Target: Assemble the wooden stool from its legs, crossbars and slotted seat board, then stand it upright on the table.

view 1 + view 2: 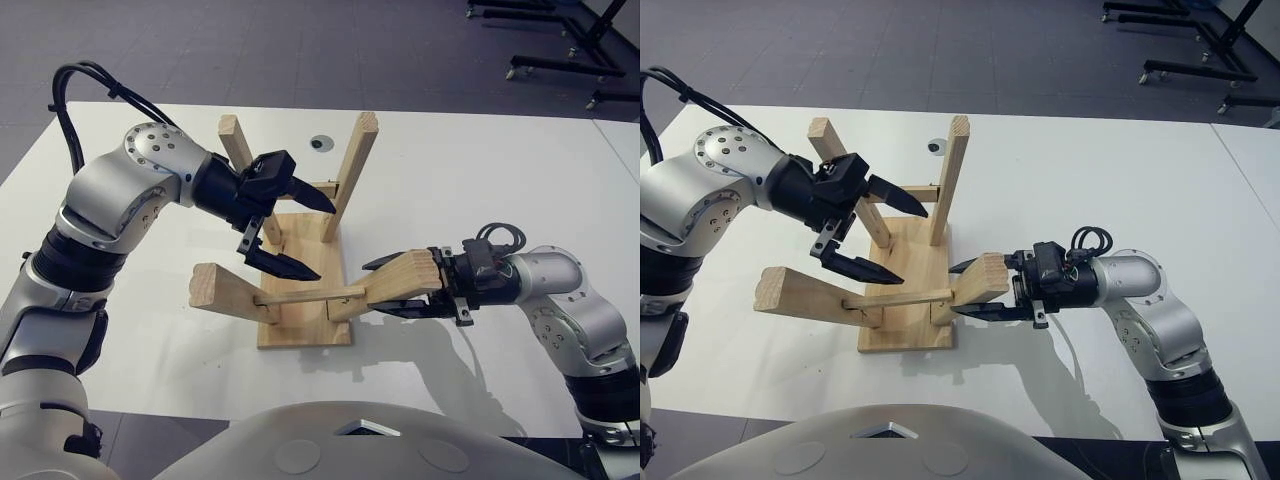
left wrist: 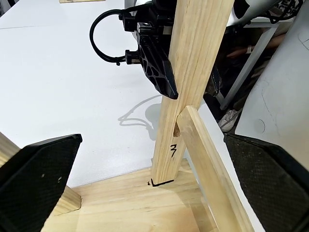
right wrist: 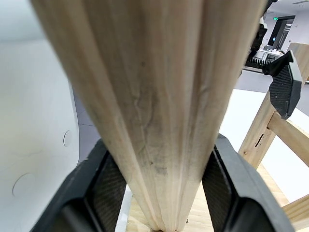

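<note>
The seat board (image 1: 300,332) lies flat on the white table with the legs pointing up. Two far legs (image 1: 352,170) stand joined by a crossbar (image 1: 322,188). The two near legs lean outward, linked by another crossbar (image 1: 310,295). My right gripper (image 1: 378,290) is shut on the near right leg (image 1: 405,278), whose wood sits between its pads (image 3: 108,188). My left gripper (image 1: 325,241) hangs open over the board, between the far legs and the near crossbar, holding nothing. In the left wrist view its pads (image 2: 38,179) flank the numbered leg (image 2: 193,72).
The near left leg (image 1: 225,290) sticks out toward the table's left side. A small round hole (image 1: 320,143) sits in the table behind the stool. Bare table (image 1: 490,170) stretches to the right. Wheeled metal frames (image 1: 560,65) stand on the floor beyond.
</note>
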{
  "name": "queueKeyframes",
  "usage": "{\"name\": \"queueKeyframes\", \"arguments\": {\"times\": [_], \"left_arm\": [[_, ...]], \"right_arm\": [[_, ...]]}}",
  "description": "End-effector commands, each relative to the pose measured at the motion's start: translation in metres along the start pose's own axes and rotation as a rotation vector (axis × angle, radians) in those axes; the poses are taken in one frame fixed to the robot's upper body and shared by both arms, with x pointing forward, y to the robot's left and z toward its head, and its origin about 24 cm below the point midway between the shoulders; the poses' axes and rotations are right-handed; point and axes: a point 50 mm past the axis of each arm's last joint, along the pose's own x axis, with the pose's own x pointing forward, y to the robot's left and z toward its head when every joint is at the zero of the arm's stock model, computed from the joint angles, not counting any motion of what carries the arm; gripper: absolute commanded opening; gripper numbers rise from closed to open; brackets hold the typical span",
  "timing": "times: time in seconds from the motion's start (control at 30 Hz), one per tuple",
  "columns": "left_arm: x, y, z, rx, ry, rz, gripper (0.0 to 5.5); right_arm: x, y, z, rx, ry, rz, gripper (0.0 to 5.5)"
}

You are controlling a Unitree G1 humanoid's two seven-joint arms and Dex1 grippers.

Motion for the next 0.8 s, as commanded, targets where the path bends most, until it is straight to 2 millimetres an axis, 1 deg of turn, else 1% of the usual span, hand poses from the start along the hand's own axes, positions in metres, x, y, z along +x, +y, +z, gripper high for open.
{"name": "queueKeyframes", "arguments": {"times": [0.03,0.23,0.8], "left_arm": [[0.006,-0.004,-0.003,-0.015,0.019,-0.021,5.4],[0.011,-0.007,-0.009,-0.051,0.037,-0.028,5.4],[0.01,-0.005,-0.02,-0.143,0.062,0.019,5.4]], "right_arm": [[0.001,0.002,-0.007,0.056,0.033,0.015,2.06],[0.001,0.002,-0.007,0.058,0.032,0.013,2.06],[0.001,0.002,-0.007,0.061,0.033,0.015,2.06]]}}
